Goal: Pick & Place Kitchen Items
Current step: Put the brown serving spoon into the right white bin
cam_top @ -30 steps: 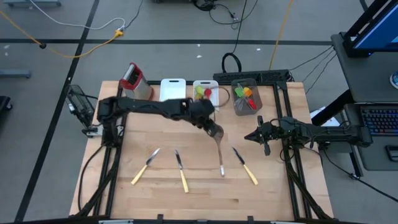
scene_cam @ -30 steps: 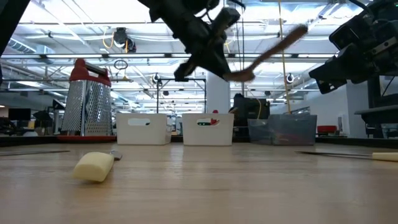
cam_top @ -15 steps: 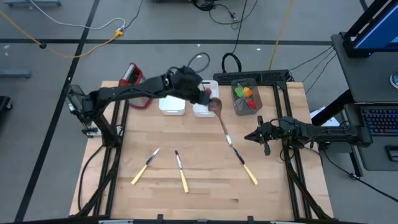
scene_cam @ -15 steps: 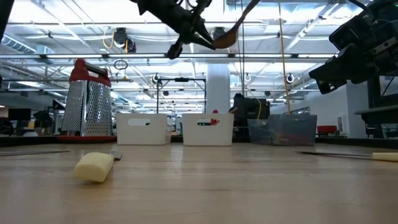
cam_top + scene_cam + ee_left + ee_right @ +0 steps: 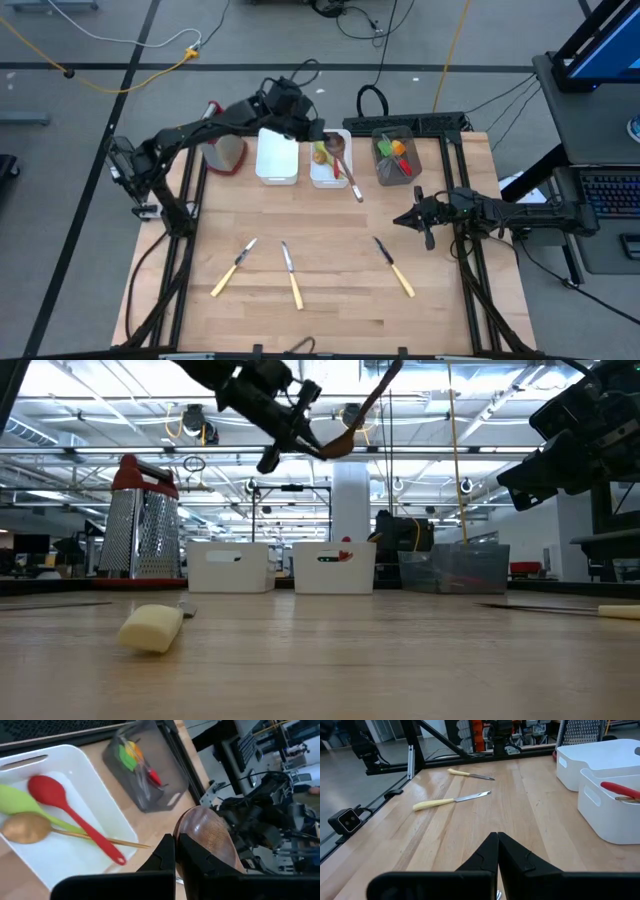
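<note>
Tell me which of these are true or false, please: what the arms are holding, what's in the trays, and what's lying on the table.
1. The left gripper holds a wooden spoon above the white tray. True.
2. The right gripper carries a knife. False: it is shut on nothing and hangs above the table.
3. Three cream-handled knives lie on the table. True.
4. A red spoon lies in the white tray. True.
5. The other white tray holds a green spatula. False: it looks bare.

Left claw (image 5: 318, 140) raised, right claw (image 5: 402, 220) closed
</note>
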`<state>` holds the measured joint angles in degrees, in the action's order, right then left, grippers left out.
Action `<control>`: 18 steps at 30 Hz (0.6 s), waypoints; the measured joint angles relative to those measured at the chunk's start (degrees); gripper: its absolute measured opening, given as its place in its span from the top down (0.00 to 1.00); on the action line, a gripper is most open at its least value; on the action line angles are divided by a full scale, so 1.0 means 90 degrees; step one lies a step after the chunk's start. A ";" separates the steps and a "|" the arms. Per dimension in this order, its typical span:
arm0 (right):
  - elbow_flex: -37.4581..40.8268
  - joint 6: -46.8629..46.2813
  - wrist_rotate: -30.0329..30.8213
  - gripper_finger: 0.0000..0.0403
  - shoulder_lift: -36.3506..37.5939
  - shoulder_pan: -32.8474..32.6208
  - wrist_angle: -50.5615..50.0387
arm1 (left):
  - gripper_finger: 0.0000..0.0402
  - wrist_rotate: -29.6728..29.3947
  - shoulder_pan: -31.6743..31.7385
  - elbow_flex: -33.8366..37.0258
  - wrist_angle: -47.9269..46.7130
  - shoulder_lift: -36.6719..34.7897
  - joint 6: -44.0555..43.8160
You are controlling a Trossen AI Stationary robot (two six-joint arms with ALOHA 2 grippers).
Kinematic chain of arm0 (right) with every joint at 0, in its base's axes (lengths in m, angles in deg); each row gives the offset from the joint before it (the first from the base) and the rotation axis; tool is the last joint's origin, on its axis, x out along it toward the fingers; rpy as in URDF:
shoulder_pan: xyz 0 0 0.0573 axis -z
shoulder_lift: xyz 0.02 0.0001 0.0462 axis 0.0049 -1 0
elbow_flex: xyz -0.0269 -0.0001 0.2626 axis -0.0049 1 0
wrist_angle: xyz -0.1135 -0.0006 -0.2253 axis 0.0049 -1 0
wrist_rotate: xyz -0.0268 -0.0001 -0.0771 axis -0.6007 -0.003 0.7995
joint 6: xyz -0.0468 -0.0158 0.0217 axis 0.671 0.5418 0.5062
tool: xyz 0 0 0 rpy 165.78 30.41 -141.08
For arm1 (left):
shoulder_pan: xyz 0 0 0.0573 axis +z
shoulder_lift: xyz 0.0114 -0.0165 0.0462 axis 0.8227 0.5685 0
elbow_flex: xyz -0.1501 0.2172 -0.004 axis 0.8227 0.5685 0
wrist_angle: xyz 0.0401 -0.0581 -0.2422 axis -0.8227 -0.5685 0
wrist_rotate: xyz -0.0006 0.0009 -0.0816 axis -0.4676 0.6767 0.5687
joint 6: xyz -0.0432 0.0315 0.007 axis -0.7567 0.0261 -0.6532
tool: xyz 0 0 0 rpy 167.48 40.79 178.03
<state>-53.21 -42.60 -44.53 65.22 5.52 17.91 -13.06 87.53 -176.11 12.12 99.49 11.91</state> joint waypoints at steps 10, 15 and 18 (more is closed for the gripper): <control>0.0000 -0.0467 0.0007 1.00 0.0000 0.0000 0.0000 | 1.00 0.0524 0.0689 0.0002 -0.0070 0.0654 0.0620; 0.0000 -0.0551 0.0015 1.00 0.0001 0.0000 0.0000 | 1.00 0.0634 0.0733 0.0002 -0.0021 0.1098 0.0891; 0.0000 -0.0553 0.0015 1.00 0.0002 0.0000 0.0000 | 1.00 0.0705 0.0783 0.0002 -0.0027 0.1371 0.0887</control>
<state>-53.21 -47.59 -44.39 65.24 5.52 17.91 -6.72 94.58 -176.09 11.88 111.83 19.90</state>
